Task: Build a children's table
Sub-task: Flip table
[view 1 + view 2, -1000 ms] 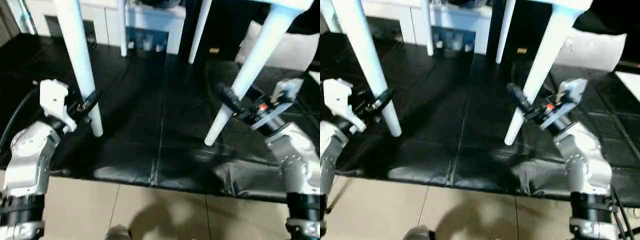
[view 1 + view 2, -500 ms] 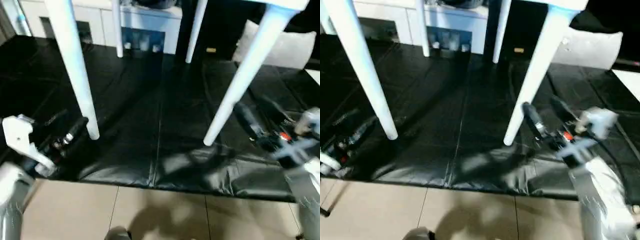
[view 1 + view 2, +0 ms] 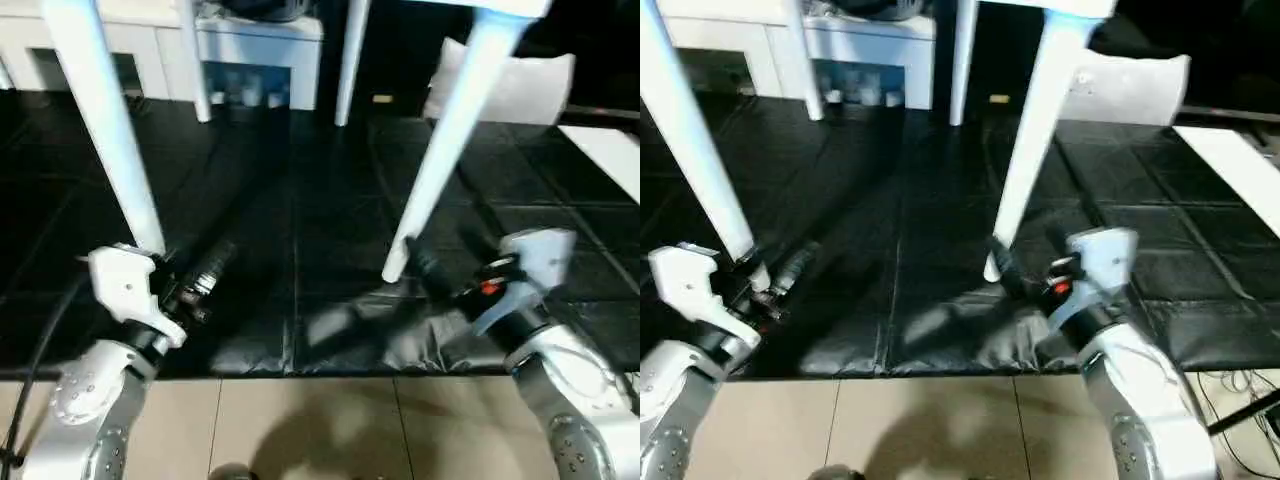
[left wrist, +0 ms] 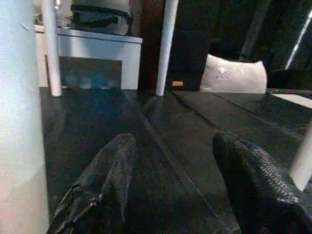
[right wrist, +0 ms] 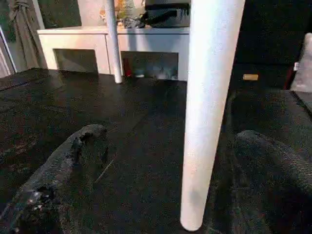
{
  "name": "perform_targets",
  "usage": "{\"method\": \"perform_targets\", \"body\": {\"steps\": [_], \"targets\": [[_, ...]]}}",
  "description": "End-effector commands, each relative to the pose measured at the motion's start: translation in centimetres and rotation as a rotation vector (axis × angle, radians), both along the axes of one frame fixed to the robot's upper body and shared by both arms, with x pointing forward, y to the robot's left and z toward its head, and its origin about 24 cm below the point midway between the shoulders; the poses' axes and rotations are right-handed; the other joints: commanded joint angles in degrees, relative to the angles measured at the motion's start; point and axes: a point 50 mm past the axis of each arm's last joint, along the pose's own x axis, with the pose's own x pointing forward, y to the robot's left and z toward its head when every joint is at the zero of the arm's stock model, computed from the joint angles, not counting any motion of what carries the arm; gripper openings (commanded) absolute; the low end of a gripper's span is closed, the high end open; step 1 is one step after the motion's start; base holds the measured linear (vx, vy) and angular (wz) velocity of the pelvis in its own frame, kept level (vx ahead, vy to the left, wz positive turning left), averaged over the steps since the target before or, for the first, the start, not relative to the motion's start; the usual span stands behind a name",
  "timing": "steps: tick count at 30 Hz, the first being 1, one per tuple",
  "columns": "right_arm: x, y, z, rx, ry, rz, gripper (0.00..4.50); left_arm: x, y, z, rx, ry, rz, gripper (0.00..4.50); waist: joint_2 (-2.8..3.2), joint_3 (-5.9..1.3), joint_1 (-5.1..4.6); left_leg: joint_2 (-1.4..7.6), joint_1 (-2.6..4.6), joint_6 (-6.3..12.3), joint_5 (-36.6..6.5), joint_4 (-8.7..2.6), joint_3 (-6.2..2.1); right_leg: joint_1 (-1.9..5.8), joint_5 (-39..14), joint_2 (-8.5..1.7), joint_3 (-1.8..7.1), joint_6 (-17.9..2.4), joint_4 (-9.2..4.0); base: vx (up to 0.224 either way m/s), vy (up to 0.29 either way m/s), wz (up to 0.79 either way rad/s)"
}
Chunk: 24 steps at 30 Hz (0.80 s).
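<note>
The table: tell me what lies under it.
Under the table, black floor mats carry its legs. Both open claws, left and right, are moving in the air there. The tabletop is cut off.

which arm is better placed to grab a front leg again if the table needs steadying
Right, probably. In the right wrist view the near leg stands between the open right end effector's fingers, so it need only close. The left end effector is open too, but its leg stands beside the gap, outside it.

Black floor mat [image 3: 320, 220], table legs [image 3: 440, 140] apparently standing on it
</note>
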Motion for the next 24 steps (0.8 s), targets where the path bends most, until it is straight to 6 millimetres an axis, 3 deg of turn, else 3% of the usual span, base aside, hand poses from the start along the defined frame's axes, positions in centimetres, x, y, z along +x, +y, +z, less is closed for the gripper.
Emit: {"method": "perform_targets", "body": {"steps": [1, 2, 3, 4, 5, 6, 7, 8, 9, 10, 11, 12, 13, 14, 15, 16, 17, 18, 19, 20, 21, 22, 23, 24], "targets": [[0.1, -0.1, -0.5, -0.018, 0.016, -0.008, 4.50, 0.1, -0.1, 0.3, 0.018, -0.007, 0.001, 2.96, 1.19, -1.45, -0.62, 2.05, 1.18, -3.96, -45.80, -6.04, -1.74, 0.35, -39.61, -3.12, -0.14, 2.83, -5.88, 0.000, 0.000, 0.00], [0.2, 0.1, -1.0, -0.053, 0.017, -0.016, 4.50, 0.3, -0.1, 0.1, 0.027, -0.008, -0.006, 2.96, 2.50, -1.84, 1.91, 4.63, -4.13, -4.63, -53.56, -11.39, -1.19, 4.91, -22.31, -1.68, 2.13, -0.51, 6.82, -0.050, -0.026, 0.08], [0.2, 0.1, -1.1, -0.056, 0.018, -0.018, 4.50, 0.3, -0.1, 0.1, 0.028, -0.008, -0.007, 2.96, 0.77, -2.30, 3.14, 3.98, -2.59, -2.51, -47.62, -10.93, 0.81, 1.20, -13.78, -1.64, 5.43, -0.94, 7.37, -0.050, -0.026, 0.08], [0.2, 0.1, -1.3, -0.068, 0.022, -0.025, 4.50, 0.3, -0.2, 0.0, 0.030, -0.006, -0.009, 2.96, -1.37, -2.45, 1.85, 1.82, -0.35, -2.42, -39.63, -7.02, 0.88, -2.38, -19.99, -2.94, 6.98, -1.05, 2.29, -0.003, -0.093, 0.13], [0.2, 0.2, -1.4, -0.075, 0.020, -0.030, 4.50, 0.3, -0.2, -0.1, 0.032, -0.004, -0.010, 2.96, -2.03, -2.42, 2.57, -1.59, 1.31, -1.42, -24.51, 1.74, 0.91, -6.33, -40.59, -7.26, 7.75, -0.54, -5.65, 0.041, -0.083, 0.03], [0.2, 0.2, -1.4, -0.075, 0.020, -0.030, 4.50, 0.3, -0.2, -0.1, 0.032, -0.004, -0.010, 2.96, -0.84, -2.10, 2.74, -0.92, -0.02, -0.03, -18.32, 2.20, -0.40, -5.54, -40.48, -9.63, 9.23, -2.37, -6.09, 0.041, -0.083, 0.03], [0.1, 0.2, -1.6, -0.061, 0.031, -0.038, 4.50, 0.2, -0.1, -0.2, 0.032, 0.002, -0.010, 2.96, -1.35, -3.39, 2.89, -0.76, -3.70, 1.22, -6.98, 0.16, -0.54, -3.33, -24.56, -6.38, 7.04, -5.89, -3.61, 0.057, -0.023, -0.08], [0.1, 0.1, -1.6, -0.061, 0.034, -0.042, 4.50, 0.2, -0.2, -0.3, 0.032, 0.006, -0.012, 2.96, -0.49, -5.23, 3.29, -0.72, -4.36, 2.24, 0.11, -0.96, -0.04, -3.55, -8.59, -2.46, 4.83, -7.96, -0.91, 0.000, 0.000, 0.00], [0.0, 0.1, -1.7, -0.063, 0.035, -0.044, 4.50, 0.1, -0.2, -0.4, 0.038, 0.011, -0.018, 2.96, 0.01, -6.32, 3.32, -0.99, -4.53, 4.26, 2.51, -0.28, 0.43, -4.42, 1.44, -1.07, 4.22, -10.13, 0.24, 0.000, 0.000, 0.00], [0.0, 0.0, -1.8, -0.072, 0.036, -0.045, 4.50, 0.1, -0.2, -0.4, 0.041, 0.014, -0.021, 2.96, 0.22, -6.73, 3.28, -0.94, -4.60, 5.34, 1.36, -0.18, 0.30, -4.05, 2.49, -1.28, 4.12, -10.91, 0.55, 0.000, 0.000, 0.00], [0.0, 0.0, -1.9, -0.077, 0.035, -0.048, 4.50, 0.1, -0.3, -0.5, 0.049, 0.017, -0.028, 2.96, 0.68, -5.91, 3.25, -0.26, -4.66, 5.41, -9.74, -1.18, 0.37, -4.07, -8.19, -1.67, 3.95, -9.97, -0.46, 0.000, 0.000, 0.00], [0.0, 0.0, -1.9, -0.076, 0.034, -0.050, 4.50, 0.2, -0.3, -0.5, 0.053, 0.018, -0.031, 2.96, 1.03, -5.43, 3.16, 0.15, -3.95, 4.28, -17.33, -1.44, 0.31, -4.31, -16.67, -2.07, 3.98, -8.26, -1.09, 0.000, 0.000, 0.00], [-0.1, 0.0, -2.0, -0.075, 0.034, -0.051, 4.50, 0.1, -0.4, -0.5, 0.055, 0.019, -0.034, 2.96, 1.09, -4.34, 2.63, 0.59, -2.49, 0.42, -30.61, -2.04, -0.17, -4.64, -32.34, -2.33, 3.82, -2.82, -2.55, -0.067, 0.031, -0.09], [0.0, 0.0, -2.1, -0.083, 0.033, -0.055, 4.50, 0.1, -0.5, -0.5, 0.050, 0.022, -0.041, 2.96, 1.87, -2.42, 1.74, 0.92, -0.17, -3.35, -43.92, -2.53, -0.79, -6.36, -42.58, -1.20, 1.70, 2.19, -5.13, -0.063, 0.031, -0.10], [0.0, 0.0, -2.1, -0.085, 0.033, -0.056, 4.50, 0.1, -0.5, -0.6, 0.049, 0.024, -0.042, 2.96, 3.27, -2.10, 1.94, 2.82, -2.77, -4.16, -52.91, -6.80, -1.09, -2.34, -37.86, 0.46, -0.23, 2.08, -0.52, -0.063, 0.031, -0.10], [0.0, 0.0, -2.2, -0.087, 0.032, -0.057, 4.50, 0.0, -0.5, -0.6, 0.048, 0.026, -0.045, 2.96, 2.99, -3.16, 3.76, 4.48, -6.92, -3.22, -53.45, -9.85, -0.96, 2.30, -23.14, -0.08, 1.77, -0.23, 10.67, 0.000, 0.000, 0.00], [0.0, 0.0, -2.2, -0.086, 0.034, -0.060, 4.50, 0.0, -0.6, -0.6, 0.048, 0.027, -0.050, 2.96, 2.70, -3.44, 4.91, 2.58, -6.84, -0.26, -45.95, -10.38, 1.86, 0.39, -12.32, 0.65, 2.48, -1.25, 10.44, 0.000, 0.000, 0.00], [0.0, 0.0, -2.3, -0.085, 0.035, -0.061, 4.50, -0.1, -0.6, -0.6, 0.049, 0.027, -0.052, 2.96, 1.12, -3.68, 3.09, 2.28, -4.45, -0.18, -38.77, -8.70, 1.51, -1.87, -13.10, -0.69, 4.93, -1.65, 8.28, 0.000, 0.000, 0.00], [-0.1, 0.1, -2.3, -0.087, 0.034, -0.059, 4.50, -0.1, -0.6, -0.6, 0.052, 0.027, -0.052, 2.96, -1.48, -3.46, 3.06, -1.93, -4.11, -0.59, -21.54, 1.30, 1.31, -6.50, -23.10, -6.67, 7.04, -4.06, -2.58, -0.026, -0.050, 0.03], [-0.1, 0.1, -2.3, -0.089, 0.034, -0.057, 4.50, -0.1, -0.6, -0.7, 0.058, 0.033, -0.049, 2.96, -1.48, -3.88, 3.65, -2.23, -4.76, 1.18, -9.82, 6.58, 0.00, -6.61, -19.35, -10.52, 8.76, -7.95, -4.37, 0.000, 0.000, 0.00], [-0.1, 0.1, -2.3, -0.089, 0.034, -0.056, 4.50, -0.1, -0.6, -0.7, 0.061, 0.034, -0.050, 2.96, -0.35, -6.01, 4.95, -1.55, -6.74, 2.80, -0.14, 4.14, -0.91, -4.14, -6.49, -7.75, 5.87, -10.40, -1.11, 0.000, 0.000, 0.00], [-0.2, 0.2, -2.3, -0.090, 0.033, -0.055, 4.50, -0.1, -0.6, -0.7, 0.064, 0.034, -0.051, 2.96, -0.25, -5.33, 4.66, -1.53, -6.25, 4.08, -1.19, 3.60, -0.50, -5.75, -4.75, -5.85, 4.98, -11.45, -2.12, -0.076, 0.021, -0.15], [-0.2, 0.2, -2.3, -0.091, 0.032, -0.055, 4.50, -0.1, -0.7, -0.7, 0.066, 0.035, -0.052, 2.96, 0.78, -5.36, 3.79, -1.31, -5.55, 4.52, -11.35, 2.38, -0.83, -6.32, -13.36, -3.91, 2.66, -11.55, -1.30, -0.151, 0.056, -0.06], [-0.2, 0.1, -2.3, -0.092, 0.032, -0.055, 4.50, -0.1, -0.7, -0.7, 0.066, 0.035, -0.053, 2.96, 2.44, -4.18, 2.65, 0.52, -2.98, 0.69, -33.92, 0.76, -1.37, -7.34, -32.90, -2.21, 0.64, -5.81, -1.40, -0.151, 0.056, -0.06]]}}
